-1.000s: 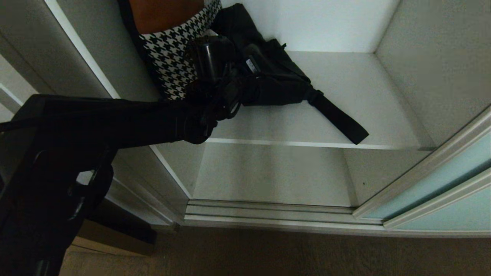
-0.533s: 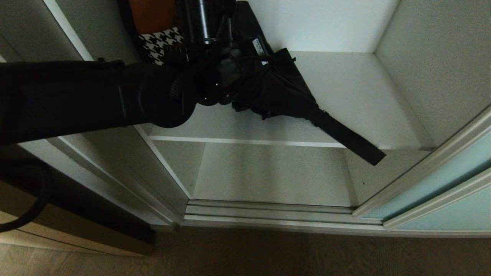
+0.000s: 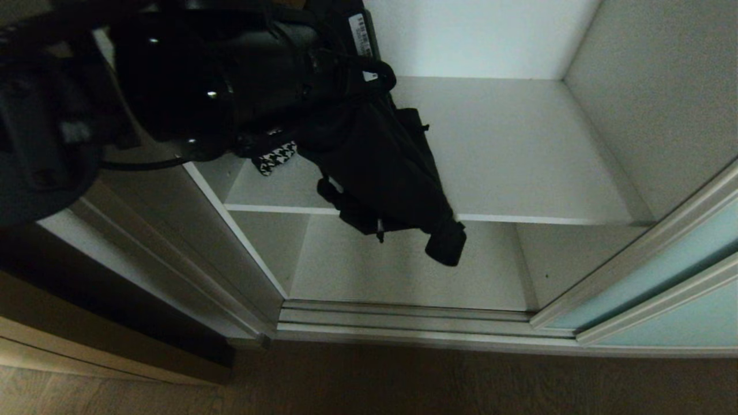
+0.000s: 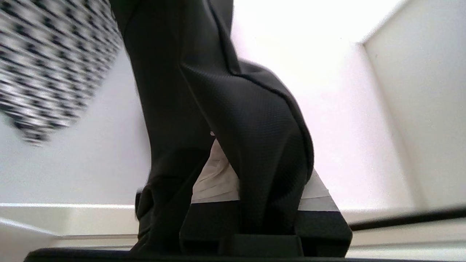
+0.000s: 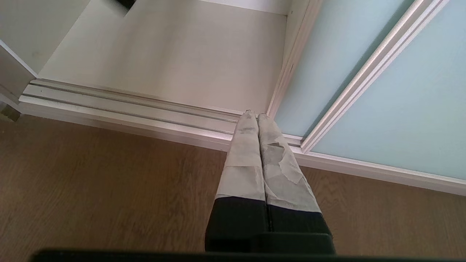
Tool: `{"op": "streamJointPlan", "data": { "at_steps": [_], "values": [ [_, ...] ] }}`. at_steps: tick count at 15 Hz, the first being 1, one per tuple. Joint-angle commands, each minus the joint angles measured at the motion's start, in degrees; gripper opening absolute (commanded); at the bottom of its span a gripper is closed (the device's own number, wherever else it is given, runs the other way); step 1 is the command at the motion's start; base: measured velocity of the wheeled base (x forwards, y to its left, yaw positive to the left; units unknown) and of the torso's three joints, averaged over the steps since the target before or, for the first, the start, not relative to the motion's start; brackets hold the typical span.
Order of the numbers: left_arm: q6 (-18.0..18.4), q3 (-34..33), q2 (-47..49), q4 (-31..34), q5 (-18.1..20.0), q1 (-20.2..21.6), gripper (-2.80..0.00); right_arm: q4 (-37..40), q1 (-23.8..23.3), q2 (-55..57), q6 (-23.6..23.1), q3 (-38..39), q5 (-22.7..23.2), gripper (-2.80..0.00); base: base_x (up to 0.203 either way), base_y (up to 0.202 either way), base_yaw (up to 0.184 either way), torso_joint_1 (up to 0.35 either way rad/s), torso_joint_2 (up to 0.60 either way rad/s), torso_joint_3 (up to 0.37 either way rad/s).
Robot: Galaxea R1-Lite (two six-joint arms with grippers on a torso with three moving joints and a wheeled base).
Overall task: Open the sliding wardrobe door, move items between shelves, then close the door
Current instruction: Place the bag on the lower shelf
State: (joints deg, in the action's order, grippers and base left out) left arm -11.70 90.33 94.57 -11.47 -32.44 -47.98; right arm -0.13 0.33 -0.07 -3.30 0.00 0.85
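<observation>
Head view shows what has changed in the last second: the pouch [image 3: 380, 167] lay on the upper shelf [image 3: 519, 144] with its strap stretched toward the front edge, and now it hangs in the air from our left gripper [image 3: 340, 75], its lower end dangling in front of that shelf's edge and above the lower shelf [image 3: 403, 271]. Our left arm has risen too and now fills the upper left of the view. The houndstooth bag [image 3: 277, 158] is on the upper shelf at the left, mostly hidden behind the arm.

Left wrist view confirms the grip: the taped fingers [image 4: 214, 182] are nearly closed and pinch the black fabric between them.

We judge that the pick-up is done and the carrying to another shelf comes next. The door [image 3: 663, 276] stands open at the right, so closing it is still to do.

Our right gripper [image 5: 257, 118] is parked low near the floor track [image 5: 127, 105], fingers pressed together, holding nothing.

About writing: a small white label [image 3: 360, 29] is sewn on the pouch near the grip, with dark print on it, but we cannot read it. We see no brand anywhere.
</observation>
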Motion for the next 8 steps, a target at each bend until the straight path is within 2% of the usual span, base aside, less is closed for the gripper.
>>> {"op": "streamJointPlan", "data": {
  "at_steps": [1, 6, 8],
  "values": [
    [1.64, -4.59, -5.96, -0.09, -0.33, -0.62, -2.80, -0.04, 0.02, -0.10, -0.04, 0.00, 0.03, -2.80, 0.000, 0.000, 0.000, 0.000, 0.00, 0.000],
    [7.86, -18.48, -17.94, -0.15, -0.31, 0.19, -2.80, -0.04, 0.02, -0.10, -0.04, 0.00, 0.03, -2.80, 0.000, 0.000, 0.000, 0.000, 0.00, 0.000],
    [9.28, -25.12, -23.91, -0.09, -0.05, 1.42, -2.80, -0.04, 0.02, -0.10, -0.04, 0.00, 0.03, -2.80, 0.000, 0.000, 0.000, 0.000, 0.00, 0.000]
  ]
}}
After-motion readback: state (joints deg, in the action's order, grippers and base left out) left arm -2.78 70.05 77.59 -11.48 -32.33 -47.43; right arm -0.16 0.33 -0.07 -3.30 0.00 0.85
